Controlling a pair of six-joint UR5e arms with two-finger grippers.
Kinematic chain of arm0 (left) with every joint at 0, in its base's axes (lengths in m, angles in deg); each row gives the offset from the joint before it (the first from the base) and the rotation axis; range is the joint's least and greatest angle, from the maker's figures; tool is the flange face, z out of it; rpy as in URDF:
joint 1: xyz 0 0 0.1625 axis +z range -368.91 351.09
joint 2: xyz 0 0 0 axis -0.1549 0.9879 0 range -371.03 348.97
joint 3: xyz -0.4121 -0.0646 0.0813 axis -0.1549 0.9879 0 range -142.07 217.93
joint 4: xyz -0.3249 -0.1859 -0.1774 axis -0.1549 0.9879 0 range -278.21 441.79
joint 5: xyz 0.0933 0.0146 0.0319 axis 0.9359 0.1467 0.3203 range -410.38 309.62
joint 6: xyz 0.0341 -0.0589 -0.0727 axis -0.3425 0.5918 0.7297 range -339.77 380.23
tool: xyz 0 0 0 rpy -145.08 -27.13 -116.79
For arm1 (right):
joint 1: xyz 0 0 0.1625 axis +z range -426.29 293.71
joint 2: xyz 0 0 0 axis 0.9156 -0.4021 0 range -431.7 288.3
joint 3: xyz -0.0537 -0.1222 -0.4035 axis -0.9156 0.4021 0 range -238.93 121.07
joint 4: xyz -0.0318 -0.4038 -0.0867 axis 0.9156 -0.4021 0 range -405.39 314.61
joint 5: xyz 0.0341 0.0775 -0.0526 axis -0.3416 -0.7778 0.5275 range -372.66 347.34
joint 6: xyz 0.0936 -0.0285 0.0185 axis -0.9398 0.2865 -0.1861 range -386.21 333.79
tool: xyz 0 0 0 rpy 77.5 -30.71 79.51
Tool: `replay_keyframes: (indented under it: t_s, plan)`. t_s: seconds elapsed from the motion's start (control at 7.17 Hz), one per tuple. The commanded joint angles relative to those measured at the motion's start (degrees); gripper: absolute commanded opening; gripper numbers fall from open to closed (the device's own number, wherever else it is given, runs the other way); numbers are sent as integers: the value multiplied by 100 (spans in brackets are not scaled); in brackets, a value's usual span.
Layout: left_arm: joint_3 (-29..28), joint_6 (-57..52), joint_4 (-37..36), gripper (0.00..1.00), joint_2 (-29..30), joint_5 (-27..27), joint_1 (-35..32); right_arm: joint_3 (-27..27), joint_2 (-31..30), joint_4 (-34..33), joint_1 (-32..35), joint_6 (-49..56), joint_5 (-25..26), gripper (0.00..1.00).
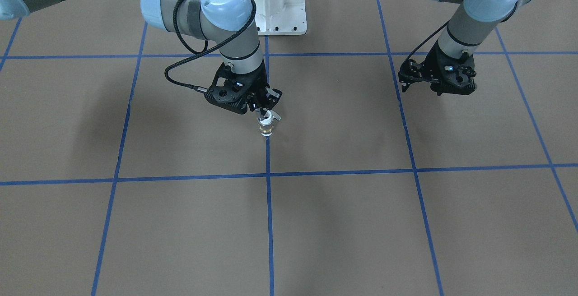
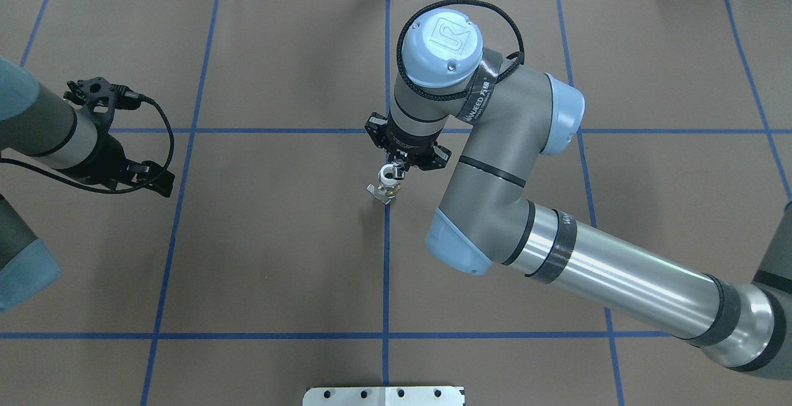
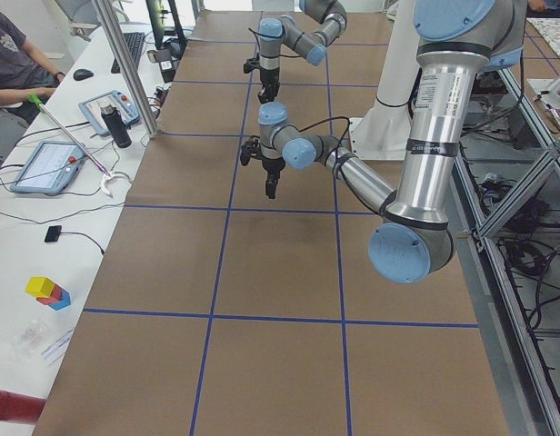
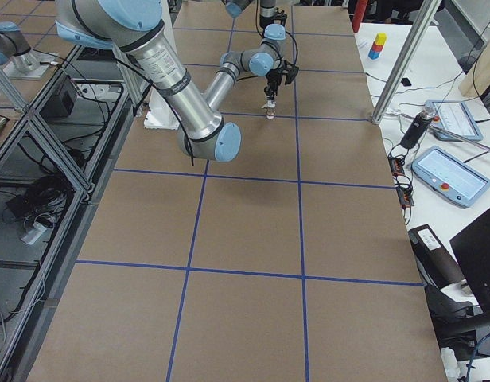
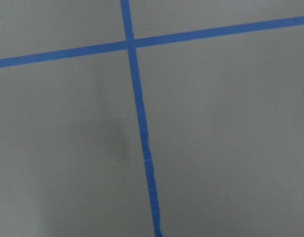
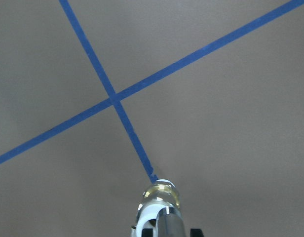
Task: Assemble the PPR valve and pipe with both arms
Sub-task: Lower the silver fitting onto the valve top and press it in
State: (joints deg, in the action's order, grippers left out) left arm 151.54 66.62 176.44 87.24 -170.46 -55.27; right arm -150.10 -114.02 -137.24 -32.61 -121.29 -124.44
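The right claw (image 1: 264, 114) grips the PPR valve (image 1: 266, 128) over a blue line (image 1: 270, 205); left claw (image 1: 438, 86): open

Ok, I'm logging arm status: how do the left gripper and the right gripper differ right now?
The right gripper is shut on the PPR valve; the left gripper carries nothing that shows. The right gripper hangs over the middle tape line, the left gripper off to the side. Both are black and above the table.
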Motion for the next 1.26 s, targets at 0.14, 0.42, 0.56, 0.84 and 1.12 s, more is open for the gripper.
replay_keyframes:
  t_s: [0.14, 0.42, 0.56, 0.84, 1.12]
  plan:
    - [-14, 46, -8, 100, 25, 2, 4, -40, 40, -26, -11, -19, -19, 0]
    - [-14, 54, -8, 100, 25, 2, 5, -6, 31, -26, -37, -19, -19, 0]
    - [-14, 55, -8, 100, 34, 2, 5, 3, 31, -26, -46, -19, -19, 0]
    - [-5, 55, -8, 100, 43, -6, 5, 3, 31, -26, -72, -19, -19, 0]
    - [-5, 55, -8, 100, 43, 2, -4, 3, 31, -26, -90, -19, -10, 0]
